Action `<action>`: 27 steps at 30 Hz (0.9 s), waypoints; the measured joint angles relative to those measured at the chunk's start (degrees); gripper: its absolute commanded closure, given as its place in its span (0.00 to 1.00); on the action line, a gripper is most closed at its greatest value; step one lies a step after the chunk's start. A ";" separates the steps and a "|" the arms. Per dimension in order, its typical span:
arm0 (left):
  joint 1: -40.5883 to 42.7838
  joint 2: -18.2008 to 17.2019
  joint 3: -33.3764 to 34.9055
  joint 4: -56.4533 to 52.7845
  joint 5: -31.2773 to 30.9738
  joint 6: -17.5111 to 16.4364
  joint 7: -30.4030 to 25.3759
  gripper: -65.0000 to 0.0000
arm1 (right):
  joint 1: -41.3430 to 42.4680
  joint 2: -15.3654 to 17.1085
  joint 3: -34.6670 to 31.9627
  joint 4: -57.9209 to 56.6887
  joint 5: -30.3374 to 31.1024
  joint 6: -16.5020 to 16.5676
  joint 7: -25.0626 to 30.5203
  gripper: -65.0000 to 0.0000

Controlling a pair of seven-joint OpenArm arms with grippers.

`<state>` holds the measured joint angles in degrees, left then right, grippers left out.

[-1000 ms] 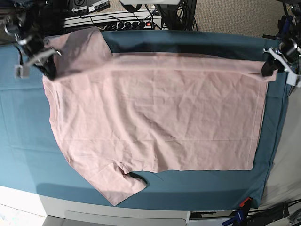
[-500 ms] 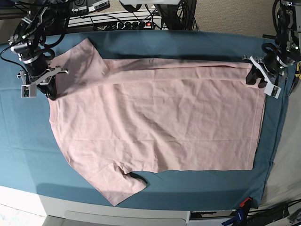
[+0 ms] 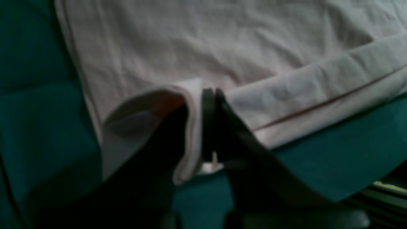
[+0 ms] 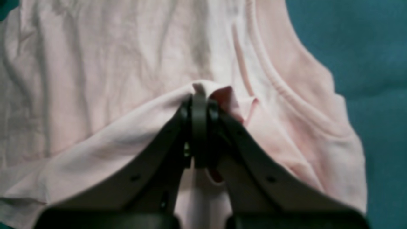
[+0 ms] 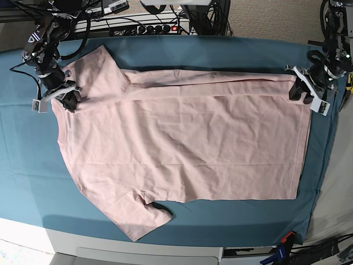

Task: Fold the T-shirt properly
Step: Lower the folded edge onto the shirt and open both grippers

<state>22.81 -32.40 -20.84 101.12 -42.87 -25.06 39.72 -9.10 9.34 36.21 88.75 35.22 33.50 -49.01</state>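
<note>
Pink T-shirt (image 5: 182, 143) flat | L gripper (image 5: 298, 91) pinching hem | R gripper (image 5: 68, 102) pinching shoulder

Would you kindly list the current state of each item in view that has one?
T-shirt: spread plain side up, far edge pinched at both ends, a narrow strip folded over along it.
Left gripper: jaws shut on the hem corner.
Right gripper: jaws shut on the fabric by the collar.
Teal table cloth: lying flat under the shirt.
</note>
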 measured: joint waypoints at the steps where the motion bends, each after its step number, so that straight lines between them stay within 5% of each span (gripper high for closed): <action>1: 0.00 0.00 0.00 0.00 0.00 0.00 -0.39 1.00 | 0.02 0.00 0.00 0.00 0.02 0.00 0.00 1.00; 14: -0.76 0.00 0.00 0.00 0.68 2.82 -2.93 1.00 | 0.02 0.00 0.00 0.00 0.02 0.02 0.70 1.00; 19: -0.76 0.00 0.04 0.00 4.33 11.56 -5.46 1.00 | 0.02 0.00 0.00 0.00 0.02 -0.09 1.25 1.00; 27: -0.79 0.00 0.07 0.00 4.74 11.58 -5.60 1.00 | 0.02 -0.02 0.00 0.00 0.00 -1.99 2.49 1.00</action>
<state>22.02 -32.40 -20.78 101.12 -38.13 -13.47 34.13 -9.08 9.32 36.21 88.75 35.22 31.51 -46.52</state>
